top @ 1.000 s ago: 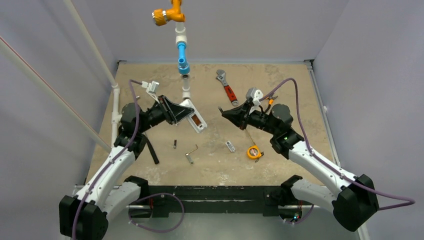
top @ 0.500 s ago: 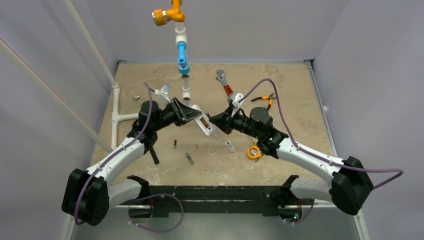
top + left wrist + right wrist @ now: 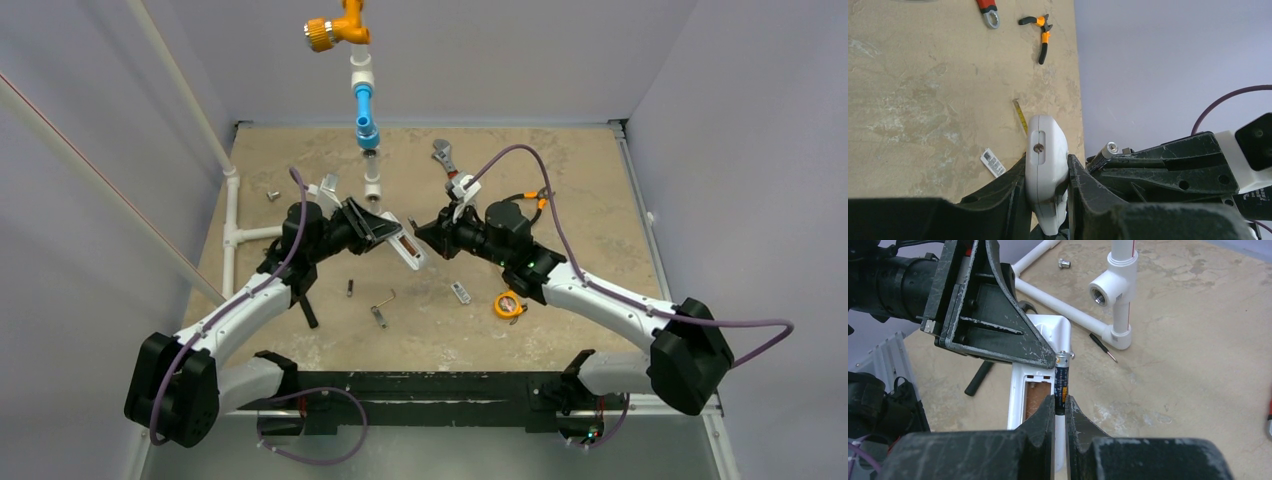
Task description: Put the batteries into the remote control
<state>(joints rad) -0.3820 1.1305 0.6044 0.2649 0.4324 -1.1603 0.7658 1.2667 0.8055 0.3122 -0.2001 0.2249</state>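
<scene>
My left gripper (image 3: 385, 228) is shut on the white remote control (image 3: 408, 248) and holds it above the table, back side up, battery bay (image 3: 1034, 399) open. In the left wrist view the remote (image 3: 1046, 165) is clamped between the two fingers. My right gripper (image 3: 425, 232) is shut on a dark battery (image 3: 1062, 380) and holds it near the right edge of the open bay, tip near the left finger. The battery's metal tip (image 3: 1110, 148) shows in the left wrist view. A second small battery (image 3: 350, 288) lies on the table.
A small grey cover (image 3: 460, 292), a yellow tape measure (image 3: 509, 304), a hex key (image 3: 382, 304), a red-handled wrench (image 3: 448, 160), orange pliers (image 3: 1040, 31), white pipe pieces (image 3: 1113, 290) and a black-handled tool (image 3: 306, 308) lie about. An orange and blue pipe assembly (image 3: 362, 70) stands at the back.
Both arms swung toward the table's middle. The left gripper carried the remote rightward; the right gripper carried the battery leftward until it was near the remote's open bay.
</scene>
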